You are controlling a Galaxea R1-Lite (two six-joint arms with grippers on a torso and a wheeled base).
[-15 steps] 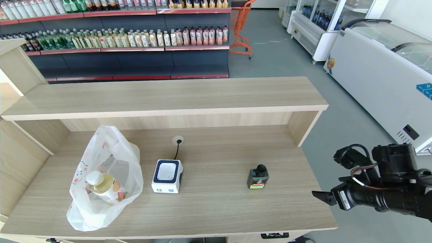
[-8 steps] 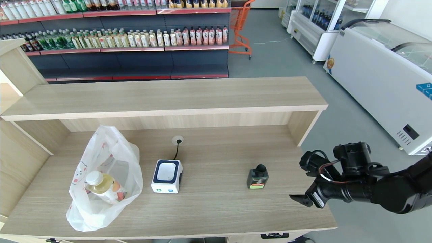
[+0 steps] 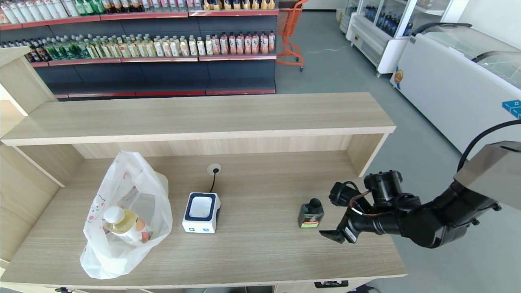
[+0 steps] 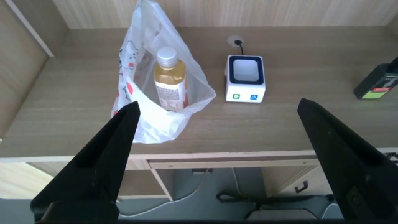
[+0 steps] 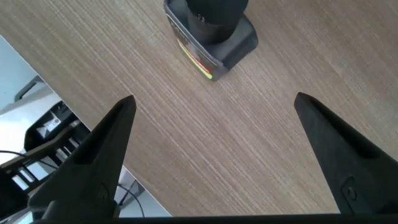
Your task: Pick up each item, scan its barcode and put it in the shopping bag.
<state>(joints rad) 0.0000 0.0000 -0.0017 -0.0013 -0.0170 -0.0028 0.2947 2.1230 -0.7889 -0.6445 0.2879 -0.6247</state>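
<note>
A small dark bottle (image 3: 311,213) with a black cap and a red-green label stands upright on the wooden counter (image 3: 260,252), right of centre. My right gripper (image 3: 331,232) hovers just right of it, open and holding nothing. In the right wrist view the bottle (image 5: 211,28) lies beyond the spread fingers (image 5: 93,162) of that gripper (image 5: 214,149). The white barcode scanner (image 3: 201,212) sits mid-counter. To its left, the white shopping bag (image 3: 134,179) holds a yellow drink bottle (image 3: 122,224). My left gripper (image 4: 217,162) is open above the counter's front edge, facing the bag (image 4: 140,118), scanner (image 4: 245,78) and dark bottle (image 4: 378,81).
A raised wooden ledge (image 3: 203,114) runs along the back of the counter, with side walls at left and right (image 3: 368,154). The scanner's cable goes into a grommet (image 3: 214,168). Store shelves of bottles (image 3: 163,44) and white freezers (image 3: 456,81) stand beyond.
My right arm has swung left, from off the counter's right end to over the counter beside the dark bottle. Bag, scanner and bottle have stayed put.
</note>
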